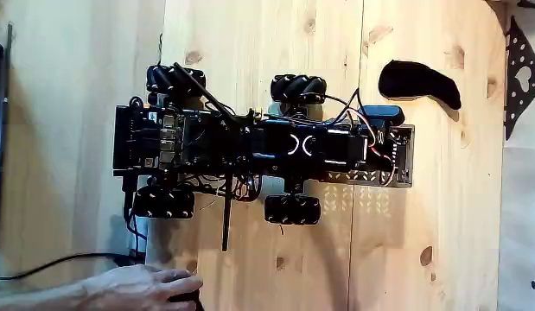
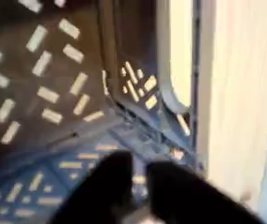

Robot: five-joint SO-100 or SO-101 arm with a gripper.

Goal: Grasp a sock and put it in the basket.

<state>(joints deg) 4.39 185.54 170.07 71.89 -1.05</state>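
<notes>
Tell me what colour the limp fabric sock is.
Plain black limp fabric sock, clearest in the fixed view.

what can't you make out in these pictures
- End effector: blurred in the wrist view; open or shut is unclear.
- Basket: in the fixed view the arm covers most of it.
- Hand: cut off by the fixed view's bottom edge.
- Sock: plain black shape, no detail visible.

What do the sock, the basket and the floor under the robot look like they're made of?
The sock looks like soft, matte black fabric: limp, rounded outline. The basket seems dark grey sheet metal, punched with small slots and faintly shiny. The floor appears to be light wooden boards, with visible knots and grain.
</notes>
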